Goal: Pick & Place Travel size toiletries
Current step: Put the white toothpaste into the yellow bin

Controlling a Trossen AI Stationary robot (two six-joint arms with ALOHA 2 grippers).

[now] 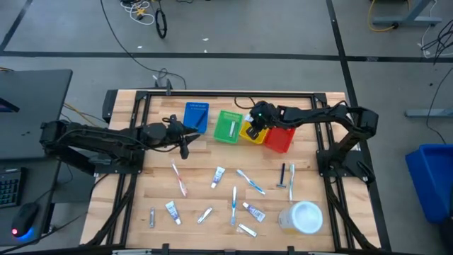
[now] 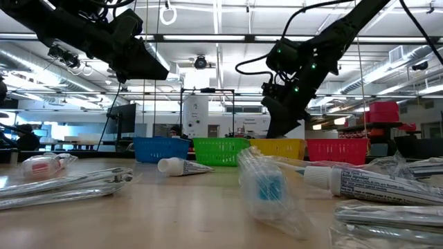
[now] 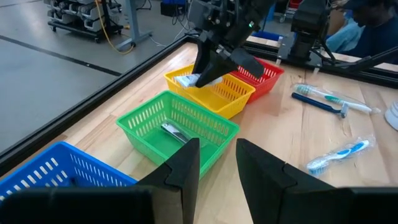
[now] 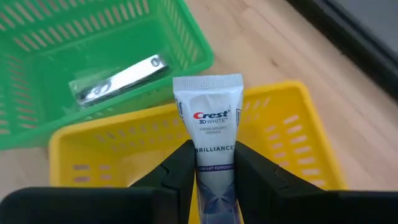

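Gripping a small white Crest toothpaste tube (image 4: 208, 130) between its two dark fingers, your right gripper (image 4: 211, 165) hangs over the yellow plastic mesh basket (image 4: 292, 124), crimped end outward, seemingly lined up to drop it in. Just beside it, the green plastic mesh basket (image 4: 56, 37) already holds one silvery wrapped item (image 4: 118, 79), so you appear to be sorting by kind. Your left gripper (image 3: 217, 165) waits above the table near the blue plastic basket (image 1: 196, 115), fingers parted and empty. Farther off, the remaining tubes, toothbrushes and a dark razor (image 1: 282, 173) lie scattered on the wooden tabletop (image 1: 205, 198), with the red plastic basket (image 1: 280, 138) beyond the yellow
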